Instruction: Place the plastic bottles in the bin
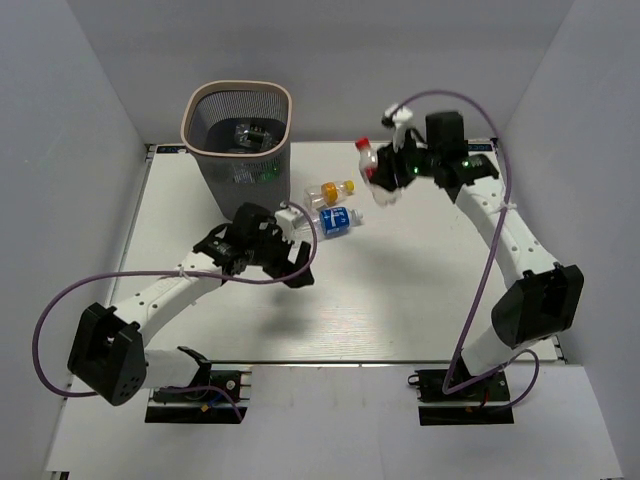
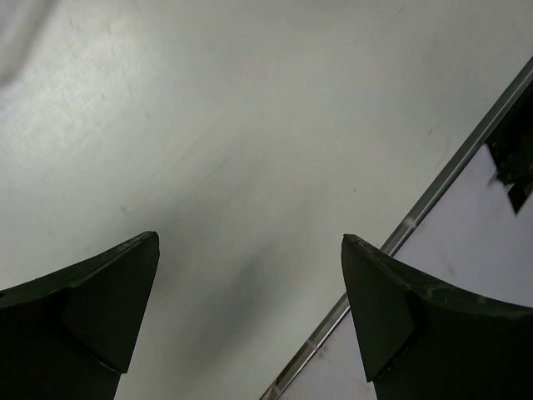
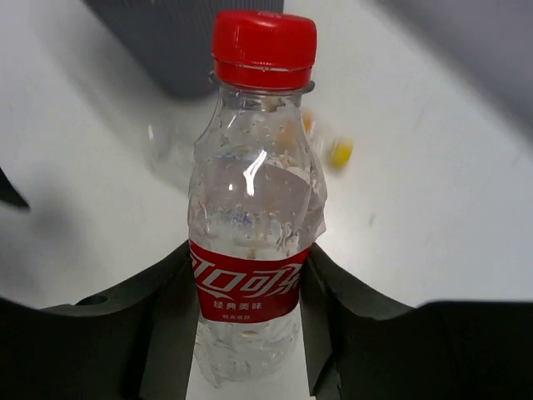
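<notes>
Red-capped and red-labelled, a clear plastic bottle (image 3: 252, 250) is clamped at its label band between the two dark fingers of the right gripper (image 1: 393, 170), droplets clinging to the inside of its wall. From above it hangs over the white table (image 1: 420, 300) with its cap tilted up and to the left, off to the right of the bin (image 1: 250, 185) and not above the beige rim. Two more bottles lie on their sides between bin and held bottle: an orange-capped bottle (image 1: 333, 190) and, just nearer the arms, a blue-labelled bottle (image 1: 333, 221). The left gripper (image 2: 250, 242) is low in front of the bin's base with its jaws spread apart and only bare tabletop between them. Inside the mesh there seem to be bottles already, one perhaps green, though they are hard to make out.
</notes>
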`<state>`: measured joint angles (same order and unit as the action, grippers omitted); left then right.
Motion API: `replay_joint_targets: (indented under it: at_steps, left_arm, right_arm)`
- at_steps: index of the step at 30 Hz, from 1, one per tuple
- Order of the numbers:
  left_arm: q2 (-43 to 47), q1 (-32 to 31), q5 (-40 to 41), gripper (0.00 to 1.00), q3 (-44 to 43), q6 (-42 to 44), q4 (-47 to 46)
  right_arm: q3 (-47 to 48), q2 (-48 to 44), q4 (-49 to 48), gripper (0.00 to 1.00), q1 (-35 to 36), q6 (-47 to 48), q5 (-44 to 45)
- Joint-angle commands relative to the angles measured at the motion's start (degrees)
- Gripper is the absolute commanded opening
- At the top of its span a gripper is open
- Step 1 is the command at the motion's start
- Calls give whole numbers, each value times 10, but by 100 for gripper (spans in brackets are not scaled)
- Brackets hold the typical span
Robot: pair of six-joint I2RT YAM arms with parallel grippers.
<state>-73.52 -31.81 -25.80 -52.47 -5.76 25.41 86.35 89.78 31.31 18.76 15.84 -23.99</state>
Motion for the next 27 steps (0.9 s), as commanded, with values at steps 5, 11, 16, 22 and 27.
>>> replay_joint_targets:
  at_steps: [5,11,16,22,27]
  left_arm:
    - [45,-33,46,100,92,3,-27]
    - [57,-56,59,100,129,-27,-43]
    - [57,-76,83,100,129,-55,-36]
    - [67,-106,129,100,101,-60,-16]
    - [23,-136,172,100,35,-11,-3]
  right_arm:
    - [211,97,-249,6,31,-83,-123]
    - [261,187,-585,9,81,-214,-131]
    - [395,319,-742,8,124,-282,-73]
    - [496,422,-723,23,168,-258,-60]
    - [472,445,-717,64,177,-241,-44]
